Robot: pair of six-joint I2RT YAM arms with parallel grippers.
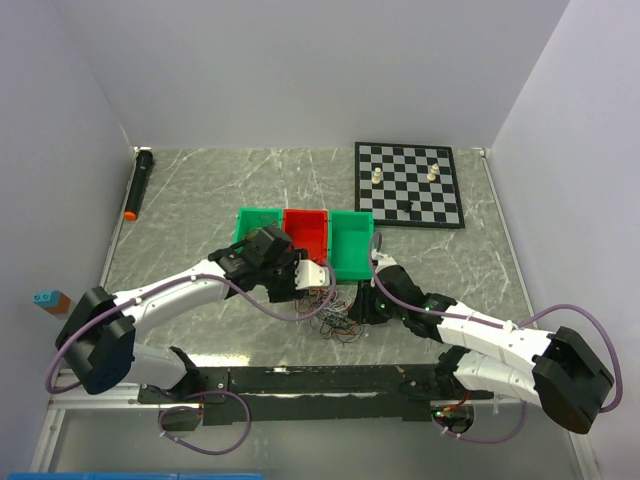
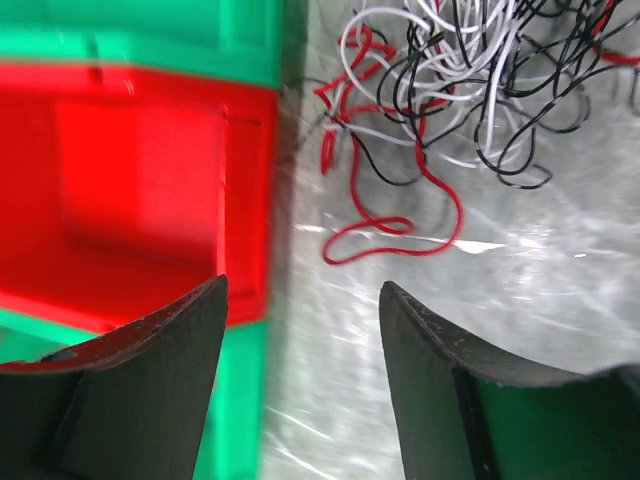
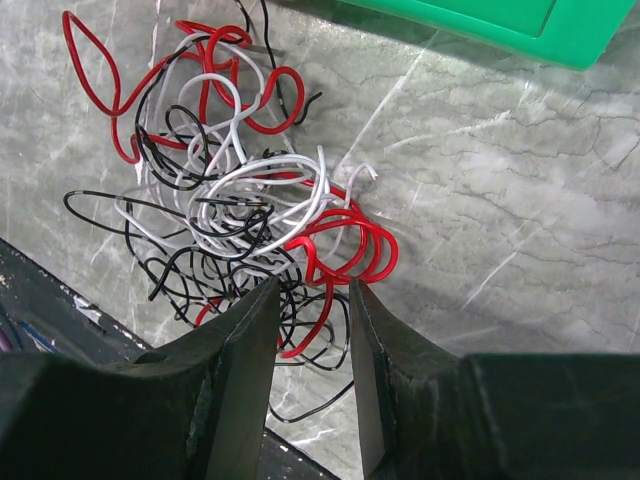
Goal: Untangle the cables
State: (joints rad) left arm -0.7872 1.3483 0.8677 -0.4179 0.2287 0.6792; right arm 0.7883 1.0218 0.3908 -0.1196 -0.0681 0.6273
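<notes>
The cables (image 1: 340,322) are one loose tangle of thin red, white and black wires on the marble table, near its front edge between the two arms. In the left wrist view the tangle (image 2: 460,90) lies ahead and to the right, with one red strand trailing toward my left gripper (image 2: 303,292). That gripper is open, with only bare table between its fingers. My right gripper (image 3: 312,292) hangs over the near side of the tangle (image 3: 250,190). It is partly closed, and a red loop and black strands lie between its fingers.
A row of green (image 1: 258,225), red (image 1: 307,235) and green (image 1: 352,245) bins stands just behind the tangle; the red bin (image 2: 140,190) is close on the left gripper's left. A chessboard (image 1: 410,185) lies at the back right and a black stick (image 1: 140,185) at the back left. The black base rail (image 3: 40,290) borders the wires.
</notes>
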